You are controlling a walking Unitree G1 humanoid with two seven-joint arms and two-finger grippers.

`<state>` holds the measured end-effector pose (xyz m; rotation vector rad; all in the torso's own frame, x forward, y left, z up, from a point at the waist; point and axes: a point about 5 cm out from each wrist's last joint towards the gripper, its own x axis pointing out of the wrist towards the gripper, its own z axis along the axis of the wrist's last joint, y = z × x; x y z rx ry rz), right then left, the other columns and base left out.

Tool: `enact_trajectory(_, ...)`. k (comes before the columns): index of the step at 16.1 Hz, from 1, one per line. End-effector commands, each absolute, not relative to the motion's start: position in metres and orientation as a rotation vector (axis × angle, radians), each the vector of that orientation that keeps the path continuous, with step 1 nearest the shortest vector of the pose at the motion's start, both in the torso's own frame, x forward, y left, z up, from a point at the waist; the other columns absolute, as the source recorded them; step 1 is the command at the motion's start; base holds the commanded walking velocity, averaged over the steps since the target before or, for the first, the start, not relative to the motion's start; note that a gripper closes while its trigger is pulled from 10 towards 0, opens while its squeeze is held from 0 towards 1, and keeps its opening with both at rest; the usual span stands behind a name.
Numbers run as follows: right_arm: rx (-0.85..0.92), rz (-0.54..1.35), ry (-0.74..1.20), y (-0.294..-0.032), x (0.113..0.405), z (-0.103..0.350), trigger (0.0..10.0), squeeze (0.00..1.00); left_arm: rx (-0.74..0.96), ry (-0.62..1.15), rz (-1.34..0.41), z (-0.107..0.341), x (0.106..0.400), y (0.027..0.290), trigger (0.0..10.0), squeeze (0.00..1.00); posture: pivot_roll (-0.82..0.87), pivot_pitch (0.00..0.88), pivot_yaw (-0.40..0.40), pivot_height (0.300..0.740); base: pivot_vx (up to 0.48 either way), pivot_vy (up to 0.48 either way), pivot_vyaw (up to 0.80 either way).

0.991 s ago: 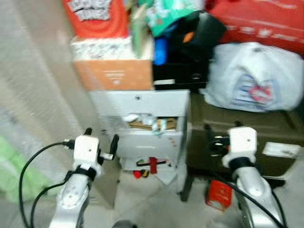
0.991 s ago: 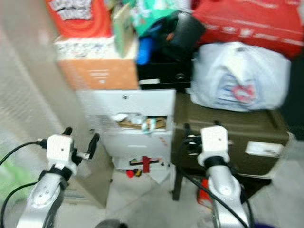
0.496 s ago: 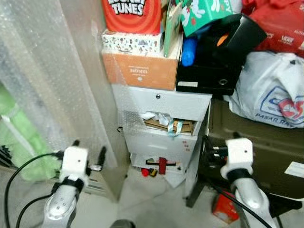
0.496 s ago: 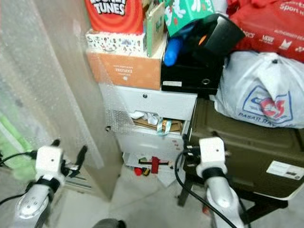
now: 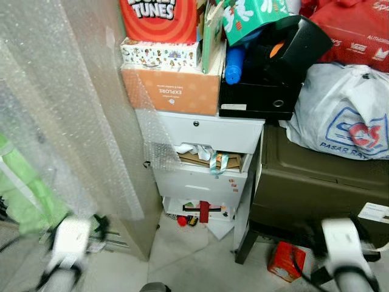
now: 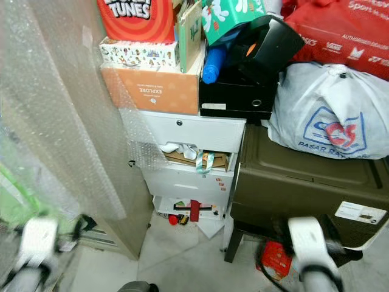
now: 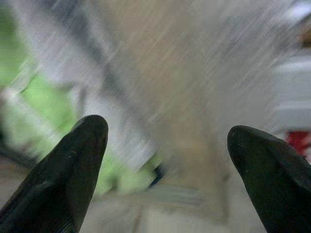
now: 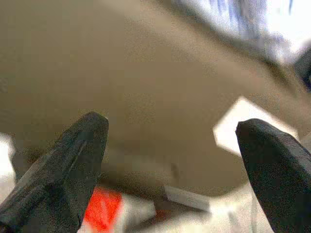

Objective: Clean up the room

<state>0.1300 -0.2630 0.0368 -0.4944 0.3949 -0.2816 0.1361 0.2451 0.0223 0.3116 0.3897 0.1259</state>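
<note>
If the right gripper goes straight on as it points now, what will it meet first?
Probably the olive trunk: the right gripper, open, faces its side. The image is blurred, so depth is uncertain.

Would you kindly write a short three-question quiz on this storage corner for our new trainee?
1. True or false: the white plastic bag rests on the dark green trunk.
2. What lies on the floor under the trunk's near corner? A) a small red box B) a green bottle C) a shoe
3. Fill in: the orange box sits on top of the white ____ unit.

Key: 1 true. 2 A, the small red box. 3 drawer.
</note>
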Motion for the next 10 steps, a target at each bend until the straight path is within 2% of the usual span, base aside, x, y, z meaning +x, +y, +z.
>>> enact_trajectory(1, -0.503, -0.292, 0.389, -0.265, 0.131, 0.036, 10.0, 0.00, 0.338, 0.394, 0.156, 0.023, 0.135, 0.252, 10.0, 0.00, -0.03, 0.006, 0.009, 0.740, 0.000, 0.000, 0.00)
enact_trajectory(3, -0.491, -0.336, 0.487, -0.274, 0.113, 0.018, 10.0, 0.00, 0.351, 0.491, 0.219, 0.009, 0.120, 0.260, 10.0, 0.00, -0.02, 0.003, 0.002, 0.740, 0.000, 0.000, 0.00)
enact_trajectory(5, -0.388, -0.394, 0.598, -0.278, 0.105, -0.007, 10.0, 0.00, 0.336, 0.597, 0.310, -0.010, 0.115, 0.267, 10.0, 0.00, -0.02, 0.000, -0.001, 0.740, 0.000, 0.000, 0.00)
enact_trajectory(8, -0.302, -0.375, 0.698, -0.277, 0.104, -0.035, 10.0, 0.00, 0.354, 0.646, 0.369, -0.024, 0.125, 0.272, 10.0, 0.00, -0.01, 0.000, -0.012, 0.740, 0.000, 0.000, 0.00)
enact_trajectory(10, -0.243, -0.332, 0.833, -0.275, 0.106, -0.066, 10.0, 0.00, 0.337, 0.758, 0.441, -0.044, 0.139, 0.281, 10.0, 0.00, -0.01, 0.000, -0.025, 0.740, 0.000, 0.000, 0.00)
